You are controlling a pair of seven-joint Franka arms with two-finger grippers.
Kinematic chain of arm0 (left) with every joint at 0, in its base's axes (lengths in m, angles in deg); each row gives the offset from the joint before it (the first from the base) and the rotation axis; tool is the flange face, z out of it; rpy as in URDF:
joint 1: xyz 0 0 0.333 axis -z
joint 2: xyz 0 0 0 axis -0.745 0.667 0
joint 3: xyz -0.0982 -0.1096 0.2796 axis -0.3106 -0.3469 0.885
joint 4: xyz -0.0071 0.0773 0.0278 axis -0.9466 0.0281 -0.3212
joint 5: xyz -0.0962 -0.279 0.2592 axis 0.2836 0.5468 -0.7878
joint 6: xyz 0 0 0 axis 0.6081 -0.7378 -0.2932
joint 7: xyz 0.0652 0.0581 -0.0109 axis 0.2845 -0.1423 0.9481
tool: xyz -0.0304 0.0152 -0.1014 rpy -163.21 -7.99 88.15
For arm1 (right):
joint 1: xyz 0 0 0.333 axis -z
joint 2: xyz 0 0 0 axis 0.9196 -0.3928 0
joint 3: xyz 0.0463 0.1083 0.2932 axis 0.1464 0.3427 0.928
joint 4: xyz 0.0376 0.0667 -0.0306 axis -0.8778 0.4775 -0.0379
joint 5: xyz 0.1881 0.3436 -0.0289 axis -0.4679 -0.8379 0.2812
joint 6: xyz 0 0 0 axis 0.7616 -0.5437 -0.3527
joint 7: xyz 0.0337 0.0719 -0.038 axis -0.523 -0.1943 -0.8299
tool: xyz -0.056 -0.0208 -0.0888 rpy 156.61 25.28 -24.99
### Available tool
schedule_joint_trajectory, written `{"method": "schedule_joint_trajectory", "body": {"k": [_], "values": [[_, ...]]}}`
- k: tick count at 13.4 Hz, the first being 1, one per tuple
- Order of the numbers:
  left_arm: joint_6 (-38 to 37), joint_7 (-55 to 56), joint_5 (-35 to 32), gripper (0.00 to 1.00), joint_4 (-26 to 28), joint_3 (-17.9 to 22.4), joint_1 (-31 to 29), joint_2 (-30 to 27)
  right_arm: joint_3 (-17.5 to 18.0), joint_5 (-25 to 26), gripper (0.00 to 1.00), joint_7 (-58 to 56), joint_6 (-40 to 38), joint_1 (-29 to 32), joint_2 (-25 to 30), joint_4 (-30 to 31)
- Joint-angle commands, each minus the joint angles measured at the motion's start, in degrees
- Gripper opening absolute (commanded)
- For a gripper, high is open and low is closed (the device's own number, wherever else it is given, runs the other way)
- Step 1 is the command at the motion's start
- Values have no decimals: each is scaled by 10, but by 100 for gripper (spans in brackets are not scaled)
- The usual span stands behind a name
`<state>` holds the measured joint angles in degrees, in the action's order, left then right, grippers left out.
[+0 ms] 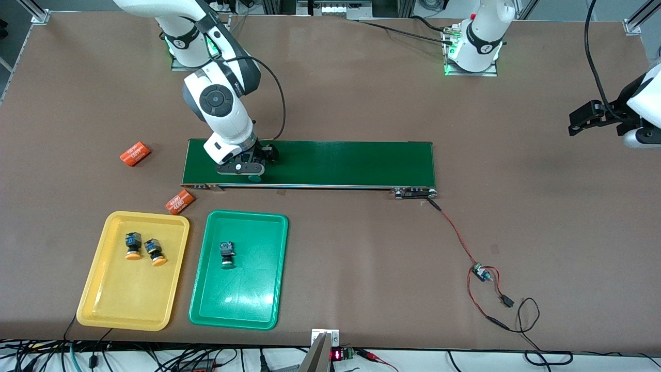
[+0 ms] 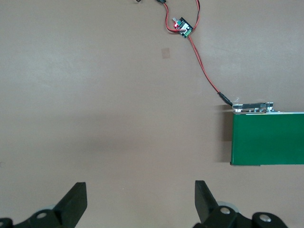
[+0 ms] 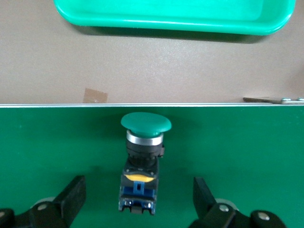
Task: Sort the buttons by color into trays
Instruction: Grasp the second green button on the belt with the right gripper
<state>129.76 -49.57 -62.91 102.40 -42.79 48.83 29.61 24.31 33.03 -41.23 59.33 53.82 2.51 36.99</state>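
Currently the right gripper [image 1: 247,166] hung low over the conveyor belt [image 1: 335,163] at center-left of the front view, fingers spread wide and holding nothing. Between those fingers lay the last green button [image 3: 142,161], on its side on the belt with its cap toward the belt's edge, probably lined up so the jaws could close across its body. In the front view the gripper hid almost all of it; only a sliver of green cap showed.

Lower left of that view: the yellow tray [image 1: 98,299] held two orange-yellow buttons [image 1: 143,249]; the green tray [image 1: 206,305] held one green button [image 1: 226,254]. Sorting looked nearly complete.

The left gripper [image 1: 588,121] waited at the right edge over bare table, fingers apart and empty; its arm was cut off by the frame.
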Motion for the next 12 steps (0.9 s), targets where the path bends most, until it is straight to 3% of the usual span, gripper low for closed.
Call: {"method": "schedule_joint_trajectory", "body": {"k": [1,2,5,7,10,12], "values": [[-12,1,9,100,-11,1,0,0,2,24,90,-12,16,10,-10,5],[-12,1,9,100,-11,1,0,0,2,28,74,-12,17,13,-10,5],[-15,1,9,100,-11,1,0,0,2,28,10,-12,15,17,-10,4],[-15,1,9,100,-11,1,0,0,1,28,0,-16,12,23,-9,1],[-15,1,9,100,-11,1,0,0,1,24,0,-18,-8,29,6,-15],[-15,1,9,100,-11,1,0,0,1,24,0,-22,-73,30,14,-66]]}}
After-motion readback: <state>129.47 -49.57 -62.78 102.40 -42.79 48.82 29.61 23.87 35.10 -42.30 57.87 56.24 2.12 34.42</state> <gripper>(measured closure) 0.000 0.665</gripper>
